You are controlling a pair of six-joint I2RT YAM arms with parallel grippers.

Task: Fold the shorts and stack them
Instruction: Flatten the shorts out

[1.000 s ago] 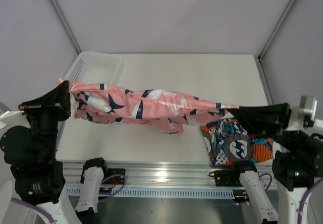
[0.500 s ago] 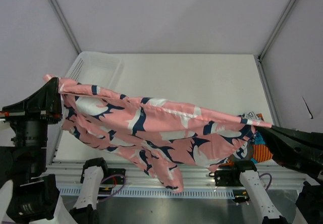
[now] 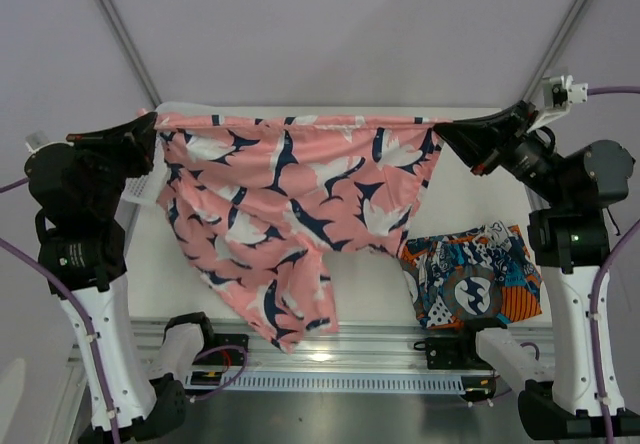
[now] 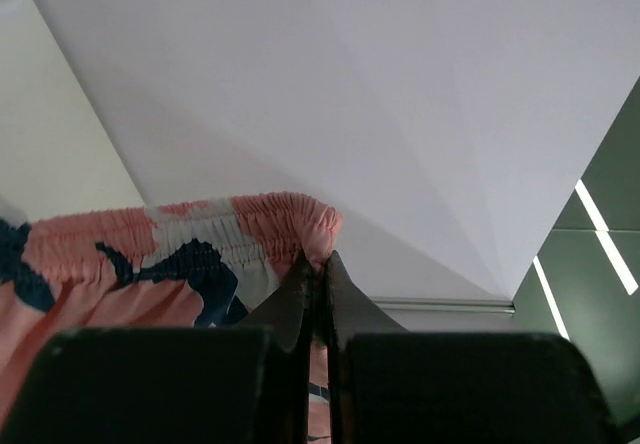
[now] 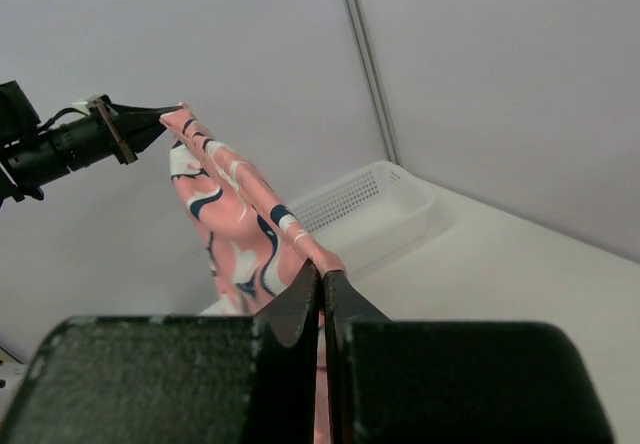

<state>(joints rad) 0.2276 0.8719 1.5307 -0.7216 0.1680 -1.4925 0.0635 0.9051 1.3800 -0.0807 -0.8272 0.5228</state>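
Observation:
The pink shorts with navy-and-white shapes hang spread out in the air, their waistband stretched taut between both arms. My left gripper is shut on the waistband's left corner. Shut on the right corner is my right gripper. One leg of the pink shorts dangles down to the table's near edge. The printed blue, orange and white shorts lie folded on the table at the near right, below the right arm.
A white mesh basket stands at the table's far left, mostly hidden behind the hanging cloth in the top view. The white table ends at a metal rail along its near edge. Grey tent walls surround the table.
Both arms have swung toward the back of the table, carrying the pink shorts. The shorts went from a bunched strand to a spread sheet hanging from the waistband.

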